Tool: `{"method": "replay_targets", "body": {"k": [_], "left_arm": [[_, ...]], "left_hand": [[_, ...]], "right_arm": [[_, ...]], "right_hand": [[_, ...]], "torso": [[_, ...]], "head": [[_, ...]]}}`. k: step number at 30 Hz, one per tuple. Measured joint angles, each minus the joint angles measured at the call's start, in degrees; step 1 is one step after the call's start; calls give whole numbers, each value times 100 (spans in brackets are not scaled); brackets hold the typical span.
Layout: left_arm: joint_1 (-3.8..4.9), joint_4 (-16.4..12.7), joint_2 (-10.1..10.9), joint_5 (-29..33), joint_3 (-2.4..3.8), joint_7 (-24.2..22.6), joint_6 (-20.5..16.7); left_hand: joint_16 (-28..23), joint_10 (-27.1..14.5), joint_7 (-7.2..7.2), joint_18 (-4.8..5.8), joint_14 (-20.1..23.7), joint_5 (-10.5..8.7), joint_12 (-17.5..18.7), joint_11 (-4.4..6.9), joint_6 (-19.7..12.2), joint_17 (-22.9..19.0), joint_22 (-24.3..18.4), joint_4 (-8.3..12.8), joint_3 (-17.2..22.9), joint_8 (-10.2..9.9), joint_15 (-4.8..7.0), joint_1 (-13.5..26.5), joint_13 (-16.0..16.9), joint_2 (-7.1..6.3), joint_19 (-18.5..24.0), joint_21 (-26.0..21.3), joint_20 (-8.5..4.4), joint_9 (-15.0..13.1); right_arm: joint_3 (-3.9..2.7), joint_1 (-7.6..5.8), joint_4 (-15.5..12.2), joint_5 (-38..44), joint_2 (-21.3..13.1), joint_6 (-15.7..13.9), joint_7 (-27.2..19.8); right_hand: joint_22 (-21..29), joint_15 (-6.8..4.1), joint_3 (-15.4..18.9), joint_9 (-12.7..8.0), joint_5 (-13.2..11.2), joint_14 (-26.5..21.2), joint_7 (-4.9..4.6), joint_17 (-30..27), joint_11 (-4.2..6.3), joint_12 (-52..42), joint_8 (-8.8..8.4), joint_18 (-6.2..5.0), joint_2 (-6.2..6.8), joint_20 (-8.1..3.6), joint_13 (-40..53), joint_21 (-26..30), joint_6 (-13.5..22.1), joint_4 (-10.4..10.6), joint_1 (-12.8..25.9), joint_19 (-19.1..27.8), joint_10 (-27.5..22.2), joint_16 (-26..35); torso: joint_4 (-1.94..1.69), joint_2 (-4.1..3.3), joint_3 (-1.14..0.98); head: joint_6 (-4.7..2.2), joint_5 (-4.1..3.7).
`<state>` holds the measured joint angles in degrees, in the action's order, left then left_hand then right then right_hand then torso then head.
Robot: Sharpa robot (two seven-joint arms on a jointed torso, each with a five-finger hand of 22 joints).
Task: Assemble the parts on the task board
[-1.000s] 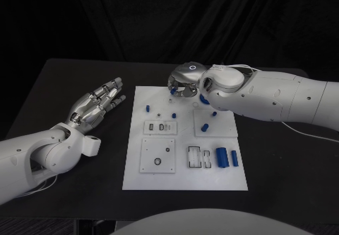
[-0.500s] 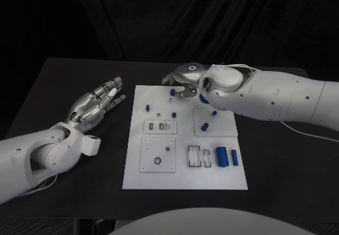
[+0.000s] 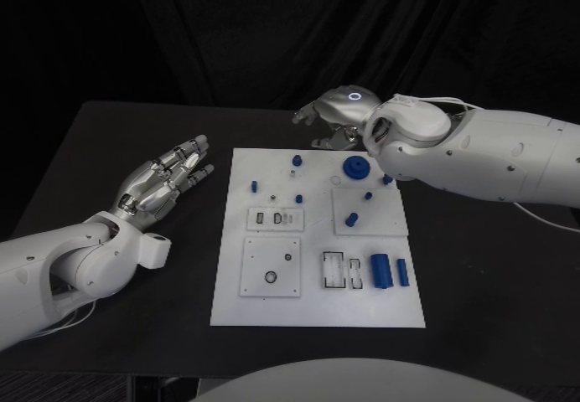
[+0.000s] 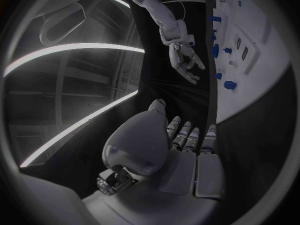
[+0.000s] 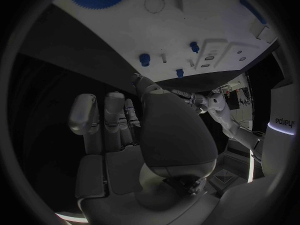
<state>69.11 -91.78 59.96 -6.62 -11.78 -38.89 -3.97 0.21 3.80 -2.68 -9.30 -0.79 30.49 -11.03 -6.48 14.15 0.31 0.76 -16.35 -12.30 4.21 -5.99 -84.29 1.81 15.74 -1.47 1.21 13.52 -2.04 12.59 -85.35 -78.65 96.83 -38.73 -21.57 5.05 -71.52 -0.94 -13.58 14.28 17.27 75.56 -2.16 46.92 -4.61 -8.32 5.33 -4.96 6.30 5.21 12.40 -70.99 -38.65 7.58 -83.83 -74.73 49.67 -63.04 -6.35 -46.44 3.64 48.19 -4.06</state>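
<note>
Currently right hand point(image 3: 328, 113) hung empty, fingers loosely apart, just past the task board's point(image 3: 314, 301) far edge, blue gear point(image 3: 357, 166) flat on the board right beside it; left hand point(image 3: 163, 177) spread, well apart.

- The task board point(image 3: 317, 310) lies in the middle of the table point(image 3: 484, 276).
- The left hand point(image 3: 163, 177) is beside its left edge.
- The right hand point(image 3: 328, 113) is behind its far edge — near the gear point(image 3: 357, 167).
</note>
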Motion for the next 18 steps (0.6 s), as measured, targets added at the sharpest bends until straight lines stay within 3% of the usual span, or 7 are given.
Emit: {"method": "replay_targets", "body": {"k": [2,3,8,9,13,16,18], "left_arm": [[0,-5,15,0,-1,0,0],[0,-10,19,0,-1,0,-1],[0,-29,34,-1,-3,0,-3],[0,-28,34,-1,-3,0,-3],[0,-19,13,-1,-6,0,-4],[0,-16,-11,-1,-7,0,-3],[0,-10,-20,-1,-10,0,-2]], "left_hand": [[0,0,0,0,0,0,0,0,0,0,0,0,0,0,0,0,0,0,0,0,0,0],[0,0,0,0,0,0,0,0,0,0,0,0,0,0,0,0,0,0,0,0,0,0],[0,0,-20,0,-1,27,0,0,20,0,0,16,16,0,1,-24,0,-24,0,0,0,0],[0,0,-20,0,-1,27,0,0,20,0,0,16,16,0,1,-23,0,-23,0,0,0,0],[0,0,-20,0,-3,27,0,0,20,0,0,23,23,0,3,-33,0,-14,5,0,5,0],[0,0,-20,0,-3,50,0,0,20,0,0,40,40,0,3,-54,0,7,21,0,21,0],[0,0,-19,0,-4,50,0,0,20,0,0,40,40,0,3,-54,0,7,21,0,21,0]], "right_arm": [[0,-113,-225,0,-240,-40,36],[2,-161,-334,0,-358,-44,56],[52,-324,-803,0,-965,-20,162],[66,-334,-858,-3,-1053,-7,175],[117,-345,-983,-53,-1337,78,206],[133,-319,-1011,-122,-1487,146,211],[140,-268,-1014,-163,-1551,172,212]], "right_hand": [[88,-35,-18,-4,20,-62,-88,-222,22,-179,37,1,-24,-12,59,103,-194,18,-25,38,293,138],[184,-59,-50,-10,42,-123,-127,-407,48,-299,74,-55,-34,-29,99,214,-305,50,-34,101,488,290],[544,-203,-130,-24,44,-270,-267,-1135,236,-1004,200,-97,-45,-131,450,689,-798,95,-45,297,1231,981],[615,-208,-143,-29,44,-283,-269,-1271,275,-1170,200,-174,-42,-160,558,785,-865,112,-43,326,1307,1118],[812,-237,-92,-109,66,-238,-258,-1530,374,-2460,131,-179,-17,-222,1645,1134,-1046,375,208,344,1080,1520],[833,-190,25,-153,-8,-191,-344,-1516,381,-3483,83,-179,-19,-149,2503,1250,-1137,597,503,271,862,1610],[696,-184,118,-169,-139,-78,-311,-1169,407,-4464,30,-178,-26,-154,3468,1156,-1171,721,664,173,1211,1370]], "torso": [[0,0,-1],[0,1,-2],[4,5,-3],[4,5,-3],[7,8,0],[14,10,4],[19,12,7]], "head": [[0,-8],[0,-9],[-8,-54],[-14,-67],[-25,-84],[-27,-86],[-28,-87]]}}
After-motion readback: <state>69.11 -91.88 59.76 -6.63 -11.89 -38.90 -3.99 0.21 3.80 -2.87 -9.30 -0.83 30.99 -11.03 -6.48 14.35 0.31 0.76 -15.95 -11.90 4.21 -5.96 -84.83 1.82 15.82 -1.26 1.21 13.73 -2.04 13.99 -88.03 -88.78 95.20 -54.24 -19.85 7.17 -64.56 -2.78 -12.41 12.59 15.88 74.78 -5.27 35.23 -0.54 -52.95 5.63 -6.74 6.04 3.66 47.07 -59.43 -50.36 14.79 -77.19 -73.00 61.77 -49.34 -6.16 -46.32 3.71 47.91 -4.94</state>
